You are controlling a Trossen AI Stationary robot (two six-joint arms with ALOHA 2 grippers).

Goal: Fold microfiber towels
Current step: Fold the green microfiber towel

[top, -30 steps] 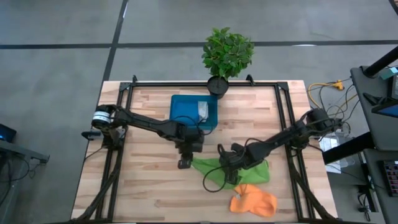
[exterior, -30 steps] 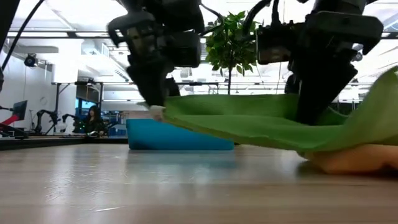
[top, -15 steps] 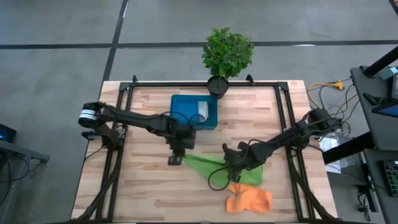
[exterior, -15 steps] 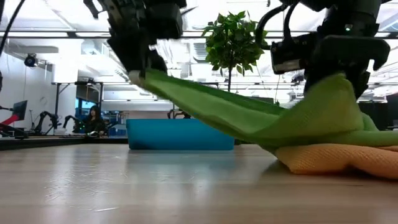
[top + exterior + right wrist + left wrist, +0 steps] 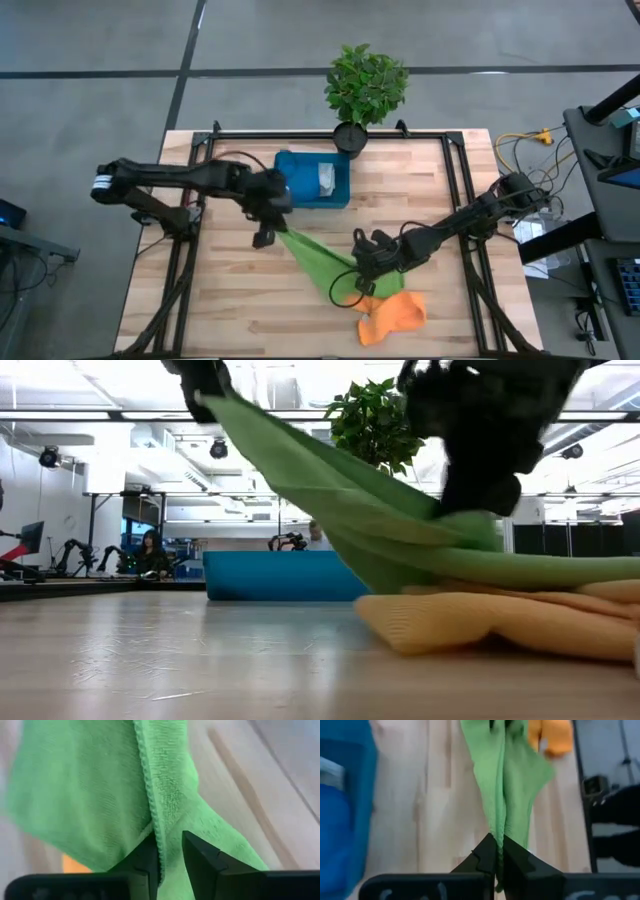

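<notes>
Since the earlier frame the left gripper [image 5: 266,232] has swung away from the table's middle toward its own side, dragging the lime green towel [image 5: 322,262] out into a long taut band; the orange towel [image 5: 392,316] has slid along underneath. The left gripper's fingers are pressed together on one corner of the green cloth, which in the left wrist view [image 5: 502,795] hangs straight ahead of them as a narrow drape. The right gripper [image 5: 362,272] sits at the far end of that band, its fingers part open around a hemmed edge of the cloth [image 5: 155,820]; a small gap shows between them, with the hem running through it.

The likely trouble is the orange towel: it lies just beneath and beyond the right gripper, touching the green cloth, so further pulling may drag it toward the left gripper. The right gripper has no firm grip yet, the hem lying loose between its fingers, and a harder tug from the left could slip the cloth free. The cloth is also roped rather than spread, so laying it flat would trap creases.

Behind the left gripper stands the blue tray [image 5: 300,172], close enough to snag a swinging corner. Bare wood [image 5: 220,300] lies open on the left gripper's outer side and ahead of it
</notes>
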